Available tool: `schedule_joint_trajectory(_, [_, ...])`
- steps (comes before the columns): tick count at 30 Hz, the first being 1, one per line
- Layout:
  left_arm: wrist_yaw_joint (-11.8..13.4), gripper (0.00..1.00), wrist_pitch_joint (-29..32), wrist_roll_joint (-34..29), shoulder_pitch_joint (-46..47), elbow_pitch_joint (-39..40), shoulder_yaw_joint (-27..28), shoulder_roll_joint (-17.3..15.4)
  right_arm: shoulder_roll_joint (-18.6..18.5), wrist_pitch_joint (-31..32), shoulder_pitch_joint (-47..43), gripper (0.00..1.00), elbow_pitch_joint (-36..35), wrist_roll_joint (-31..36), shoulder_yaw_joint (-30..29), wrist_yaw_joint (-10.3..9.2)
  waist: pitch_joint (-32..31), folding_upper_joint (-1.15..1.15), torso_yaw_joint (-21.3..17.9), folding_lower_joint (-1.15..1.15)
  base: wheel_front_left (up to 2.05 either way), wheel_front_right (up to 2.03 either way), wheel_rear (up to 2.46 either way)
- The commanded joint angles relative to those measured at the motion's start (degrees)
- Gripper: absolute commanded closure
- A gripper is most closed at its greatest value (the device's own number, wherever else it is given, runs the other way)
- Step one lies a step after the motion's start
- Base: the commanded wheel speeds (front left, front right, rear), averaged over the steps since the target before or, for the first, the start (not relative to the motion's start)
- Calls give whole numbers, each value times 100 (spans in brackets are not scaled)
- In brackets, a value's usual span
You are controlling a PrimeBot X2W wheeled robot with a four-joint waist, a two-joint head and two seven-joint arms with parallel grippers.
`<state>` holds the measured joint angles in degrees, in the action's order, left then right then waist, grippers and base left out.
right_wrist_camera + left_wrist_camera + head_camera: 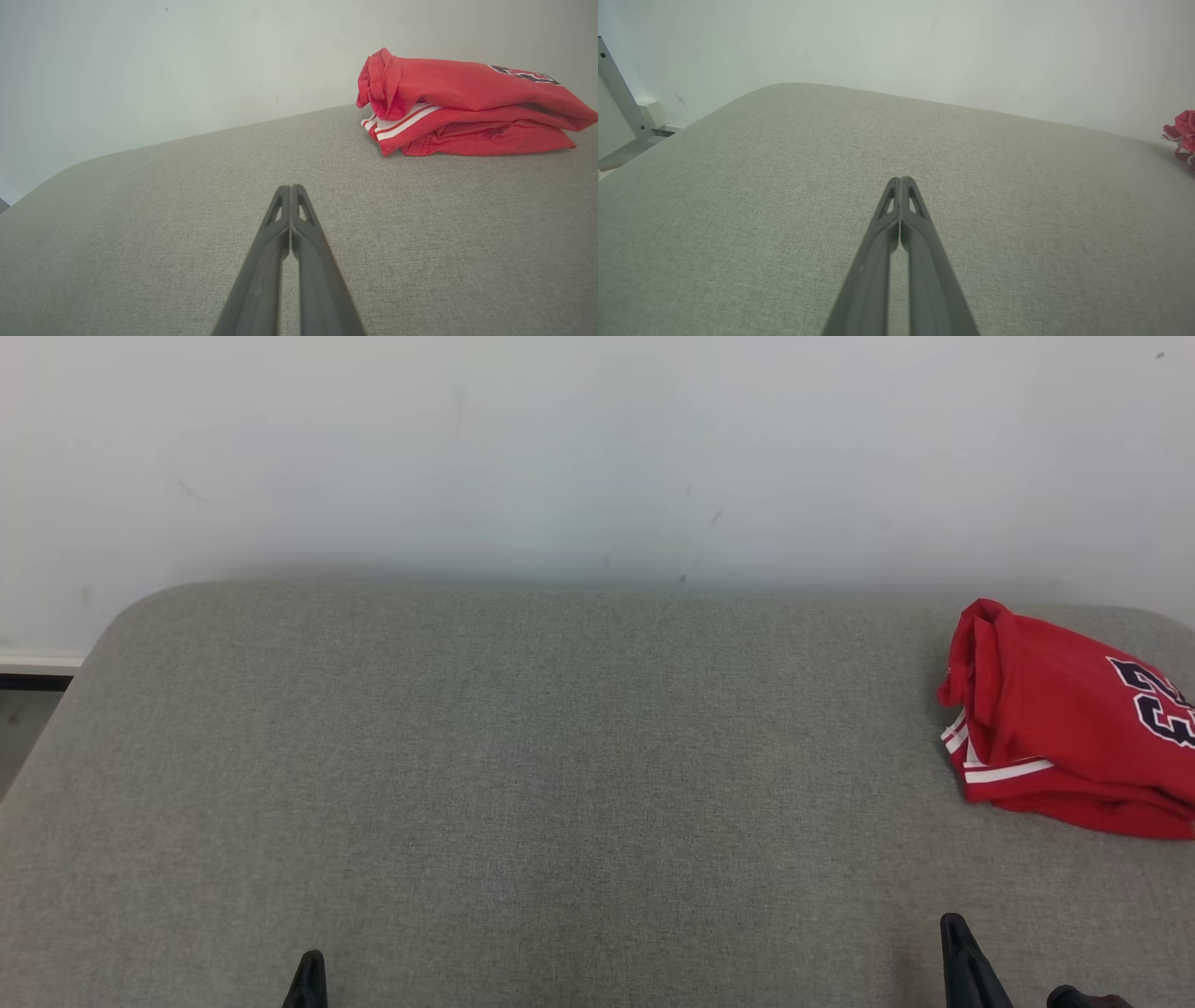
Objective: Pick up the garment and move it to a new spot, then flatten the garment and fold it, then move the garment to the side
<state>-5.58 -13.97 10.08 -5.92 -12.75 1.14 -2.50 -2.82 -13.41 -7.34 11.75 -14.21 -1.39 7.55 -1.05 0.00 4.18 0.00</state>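
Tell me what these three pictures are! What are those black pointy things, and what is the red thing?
A robot with two arms took these pictures with three cameras. The first camera sits on its head and looks down at a grey padded surface. The black points at the bottom are the tips of its left gripper and right gripper, which work like its hands. The other two cameras sit on its wrists and look along the long dark fingers. In both wrist pictures the two fingers are pressed together, so the left gripper and right gripper are shut and hold nothing. The red thing is a garment, a red sports shirt with white stripes and dark numbers. It lies bunched at the right end of the surface, away from both grippers.
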Motion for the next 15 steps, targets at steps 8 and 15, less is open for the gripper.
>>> schedule_joint_trajectory(8, [-34,100,200,1148,239,45,-76,-16,-60,275,81,100,-177,-1140,-165,-1,9,0,-31,0,0,0,0])
schedule_joint_trajectory(15, [-48,100,336,1875,352,29,-127,-19,-86,460,124,100,-220,-1856,-264,-2,16,0,-55,0,0,0,0])
